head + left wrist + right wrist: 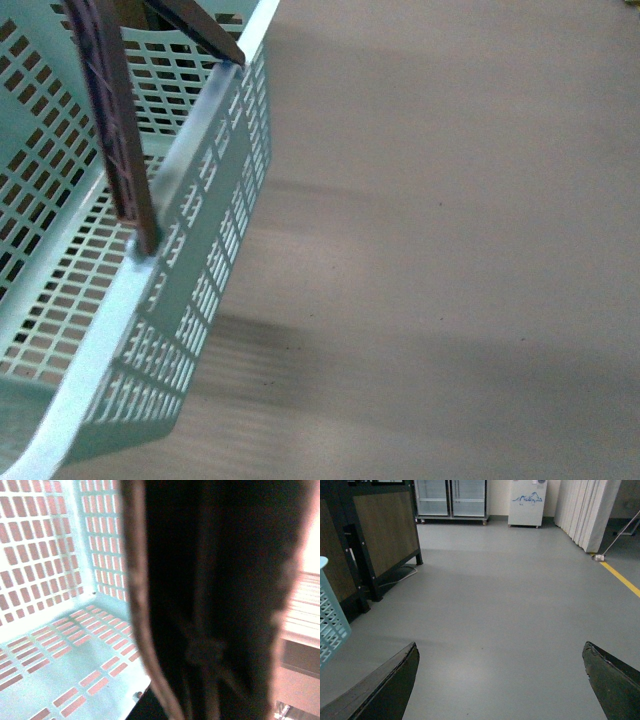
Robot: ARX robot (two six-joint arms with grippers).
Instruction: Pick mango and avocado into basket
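The light turquoise basket fills the left of the front view, hanging above the grey floor; its slotted inside looks empty where it shows. Its brown handles rise out of the top of the frame. In the left wrist view the dark handle fills the middle, very close and blurred, with the basket's slotted wall and base behind it. My left gripper is shut on that handle; its fingers are hidden. My right gripper is open and empty over bare floor, and a corner of the basket shows beside it. No mango or avocado is in view.
The right wrist view shows grey floor, a dark wood-panelled stand near the basket, glass-door fridges and a white unit at the far wall, white folded panels, and a yellow floor line.
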